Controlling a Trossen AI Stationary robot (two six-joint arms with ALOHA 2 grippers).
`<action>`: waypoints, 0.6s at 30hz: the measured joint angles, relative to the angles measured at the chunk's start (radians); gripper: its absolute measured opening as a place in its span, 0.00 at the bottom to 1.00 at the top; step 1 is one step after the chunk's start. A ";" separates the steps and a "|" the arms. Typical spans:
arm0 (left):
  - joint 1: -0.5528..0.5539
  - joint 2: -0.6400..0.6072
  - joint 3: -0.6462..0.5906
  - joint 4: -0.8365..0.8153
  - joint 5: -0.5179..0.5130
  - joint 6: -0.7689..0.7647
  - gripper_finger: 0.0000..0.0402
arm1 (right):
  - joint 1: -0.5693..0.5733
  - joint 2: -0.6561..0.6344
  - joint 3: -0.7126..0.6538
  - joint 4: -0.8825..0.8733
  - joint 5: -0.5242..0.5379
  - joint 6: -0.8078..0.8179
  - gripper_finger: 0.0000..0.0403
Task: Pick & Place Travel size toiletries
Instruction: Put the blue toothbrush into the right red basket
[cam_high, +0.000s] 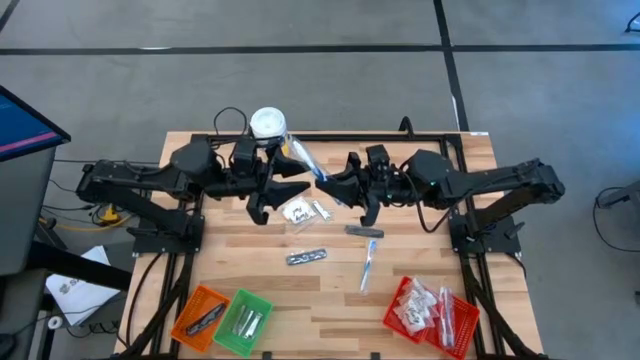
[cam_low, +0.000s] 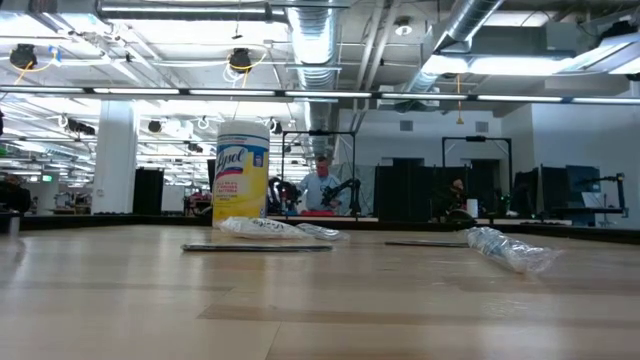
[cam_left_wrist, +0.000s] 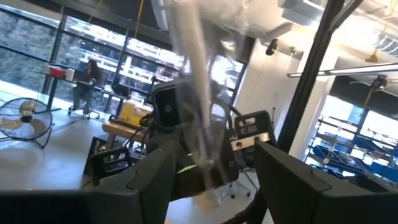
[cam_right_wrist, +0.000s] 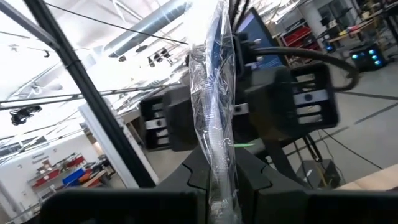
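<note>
A slim toiletry stick in a clear wrapper (cam_high: 305, 160) hangs in the air between both arms. My right gripper (cam_right_wrist: 219, 186) is shut on it. My left gripper (cam_left_wrist: 214, 180) stands open, one finger on each side of the wrapper (cam_left_wrist: 199, 118) with a gap to each. More travel size toiletries lie flat on the table: white sachets (cam_high: 297, 210), a dark narrow one (cam_high: 365, 231), a silvery one (cam_high: 307, 256) and a blue-and-white stick (cam_high: 368, 265). The low view shows neither gripper. My right gripper pinches one end of the clear wrapper (cam_right_wrist: 217, 163) between its two fingers. It comes from the table's right side, pointing about level. The stick runs on past the fingertips toward the left gripper and the far edge, lifted clear of the table.
A white-lidded yellow canister (cam_high: 268, 125) stands at the far edge behind the left gripper. An orange basket (cam_high: 200, 315) and a green basket (cam_high: 243, 320) sit at the near left, and a red basket (cam_high: 430, 310) with sachets at the near right.
</note>
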 joint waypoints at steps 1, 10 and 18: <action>0.000 0.002 0.000 0.001 -0.013 0.000 0.52 | 0.000 0.001 0.000 -0.002 0.003 0.000 0.06; 0.009 0.028 0.000 0.054 -0.024 -0.001 0.52 | -0.012 0.001 0.000 -0.044 0.051 -0.001 0.06; 0.036 0.049 -0.001 0.063 -0.019 -0.034 0.52 | -0.021 0.001 0.000 -0.056 0.052 0.000 0.06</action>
